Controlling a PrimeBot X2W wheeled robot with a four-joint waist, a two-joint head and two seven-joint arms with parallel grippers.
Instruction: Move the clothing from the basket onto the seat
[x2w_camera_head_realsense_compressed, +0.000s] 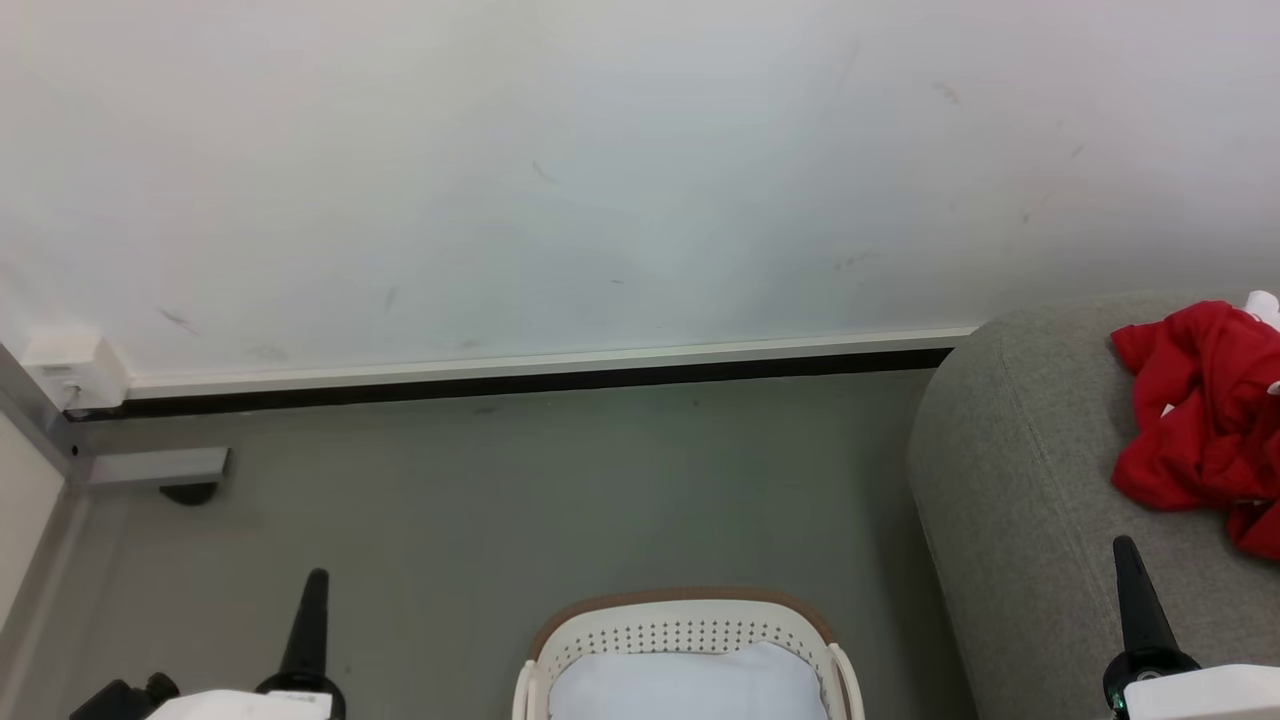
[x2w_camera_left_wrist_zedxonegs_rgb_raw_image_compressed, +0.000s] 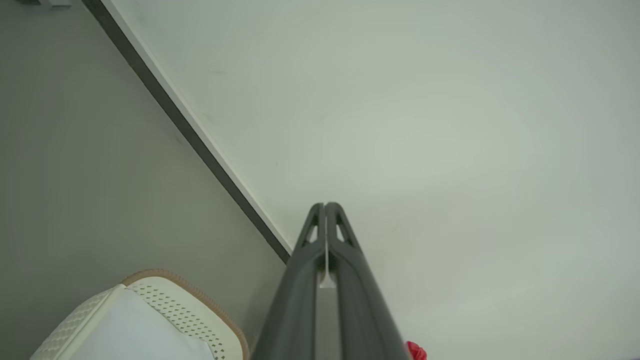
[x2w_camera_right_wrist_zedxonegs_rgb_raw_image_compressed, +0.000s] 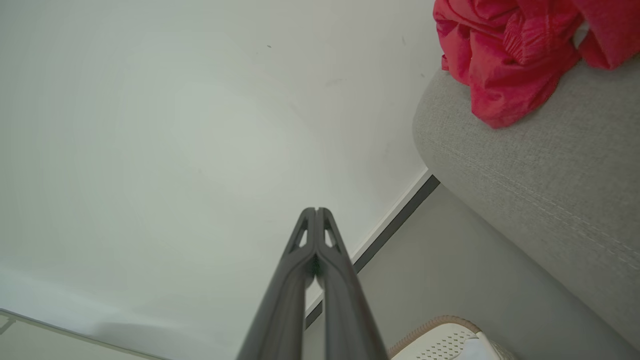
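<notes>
Head view showed the crumpled bright red fabric clothing (x2w_camera_head_realsense_compressed: 1200, 410) heaped on the large light grey upholstered sofa (x2w_camera_head_realsense_compressed: 1010, 480), to the right of the small white perforated plastic basket with its tan rim (x2w_camera_head_realsense_compressed: 680, 598). The part of the basket in frame held a plain pale white cloth (x2w_camera_head_realsense_compressed: 690, 685) and no red, so the move looked done or close to it. Both claws were empty with fingers pressed together, the left gripper (x2w_camera_left_wrist_zedxonegs_rgb_raw_image_compressed: 325, 206) left of the basket and the right gripper (x2w_camera_right_wrist_zedxonegs_rgb_raw_image_compressed: 317, 210) right of it. A small white patch on the red fabric might have been a label, but no writing was readable.
</notes>
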